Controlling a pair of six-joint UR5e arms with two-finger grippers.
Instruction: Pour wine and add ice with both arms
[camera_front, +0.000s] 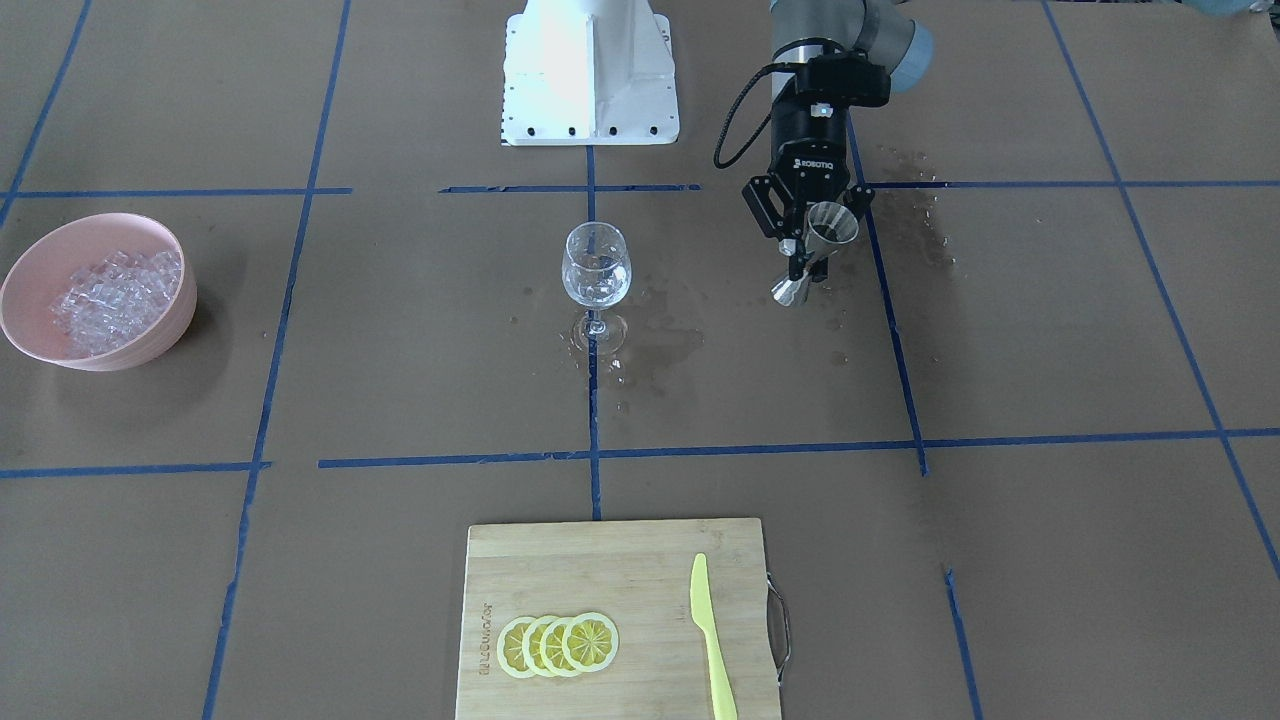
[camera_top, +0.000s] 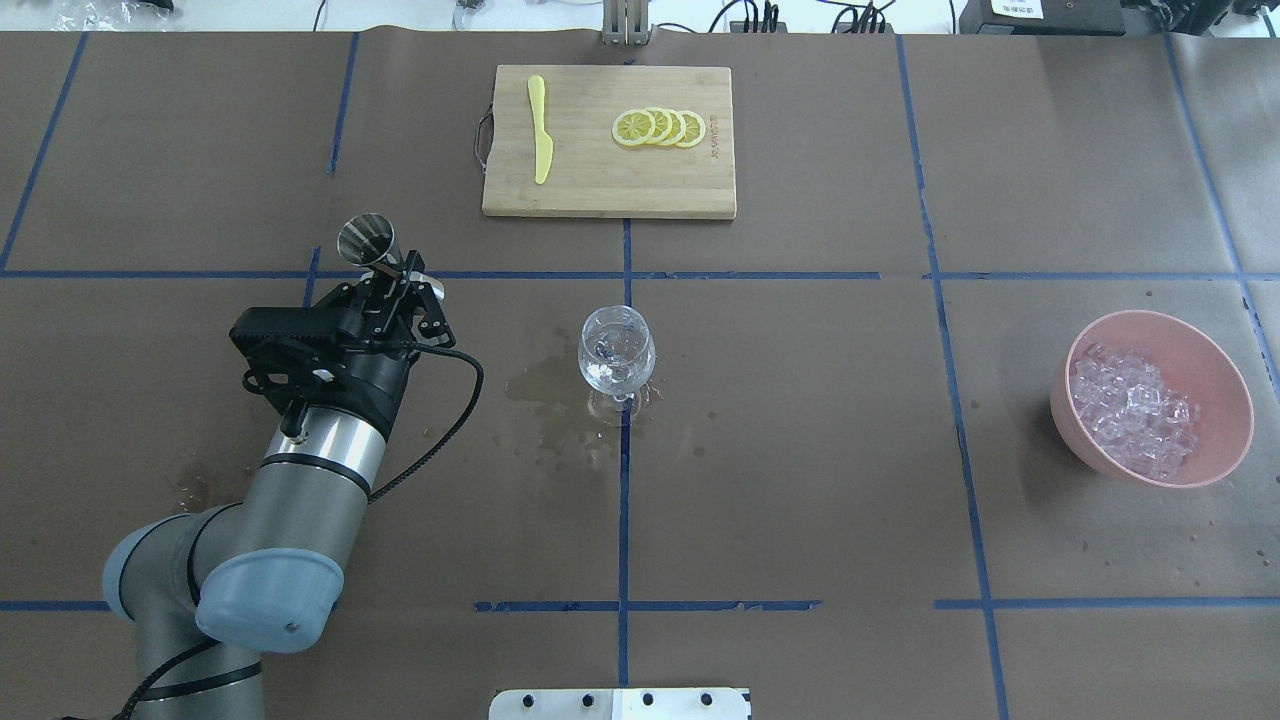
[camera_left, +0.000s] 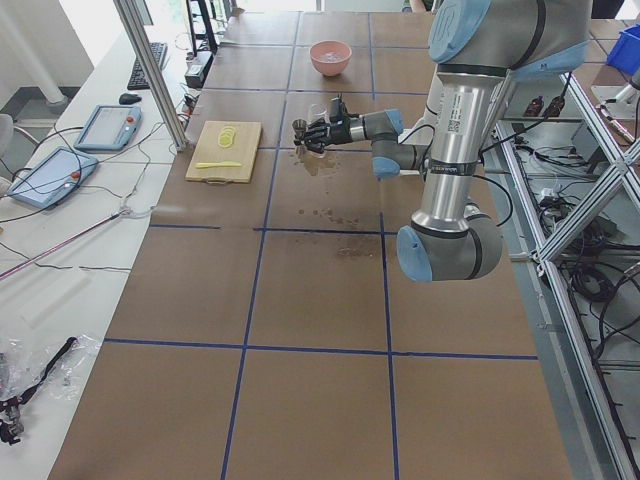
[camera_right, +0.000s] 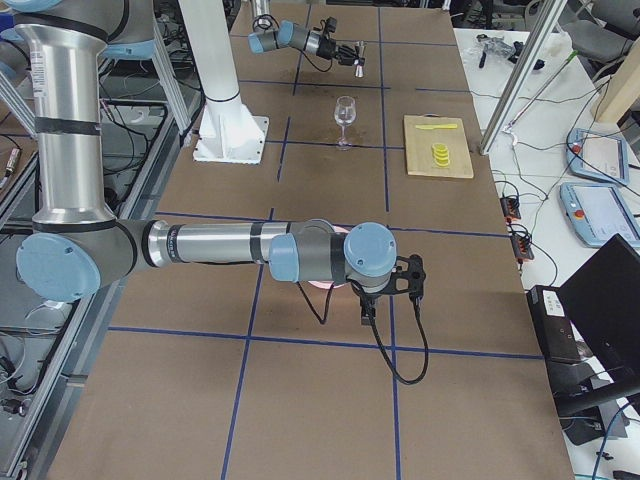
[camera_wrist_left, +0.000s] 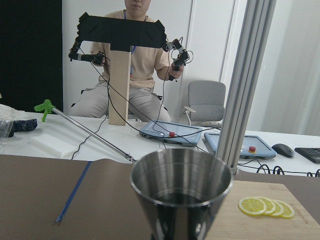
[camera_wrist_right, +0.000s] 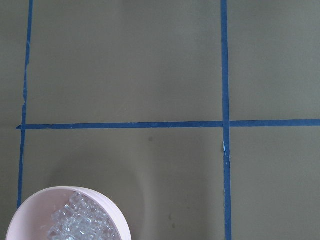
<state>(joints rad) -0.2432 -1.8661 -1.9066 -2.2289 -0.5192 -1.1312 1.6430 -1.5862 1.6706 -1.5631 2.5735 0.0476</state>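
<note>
Gripping jigger w/ L hand, glass apart

I see a pale bamboo cutting board at the table's operator edge. It carries four overlapping yellow lemon slices and, well apart from them, a yellow plastic knife. Blue tape lines grid the brown paper table cover.

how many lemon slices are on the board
4 lemon slices, in one overlapping row on the cutting board, apart from the knife. Because they overlap, another could be hidden beneath.
</note>
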